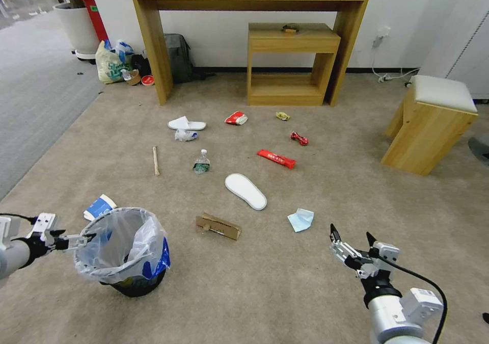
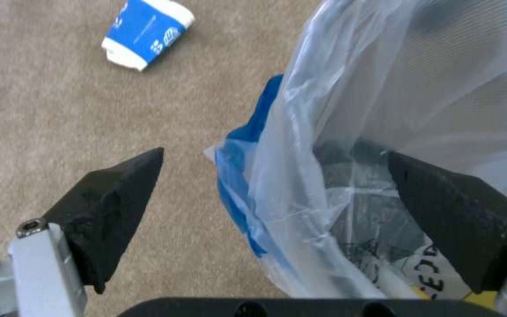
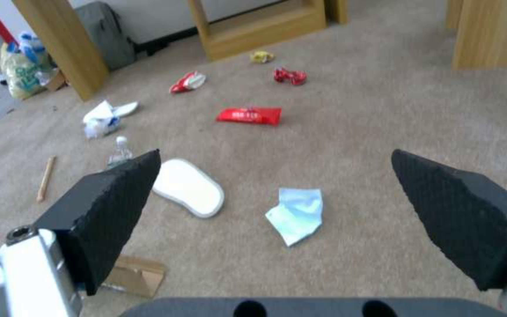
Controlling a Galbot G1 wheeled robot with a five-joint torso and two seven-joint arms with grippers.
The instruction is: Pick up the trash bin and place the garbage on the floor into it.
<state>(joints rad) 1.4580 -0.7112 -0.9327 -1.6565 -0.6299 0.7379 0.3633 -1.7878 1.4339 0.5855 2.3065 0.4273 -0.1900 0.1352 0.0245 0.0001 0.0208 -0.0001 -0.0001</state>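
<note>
The left gripper is spread wide astride the near rim of the trash bin: one finger hangs outside over the carpet, the other sits inside behind the crinkly liner, so the rim and its folded bag lie between the pads, not yet pinched. That straddle looks chosen so that a single closing would clamp wall and liner together and let the bin be lifted by its edge. The bin stands upright on the floor, its mouth open upward. Just beyond the bin, on the side away from the robot, lies the blue paper cup, close enough that a tilted bin could brush it.

The right gripper hovers well to the right of the bin, fingers parted and holding nothing, aimed over the litter. Nearest to it lies the blue tissue; the white slipper and the cardboard strip lie between the tissue and the bin. Farther from the bin are the bottle, the wooden stick and the red wrapper. The carpet directly in front of the bin and beneath the right arm is bare, giving room to lift and swing.
</note>
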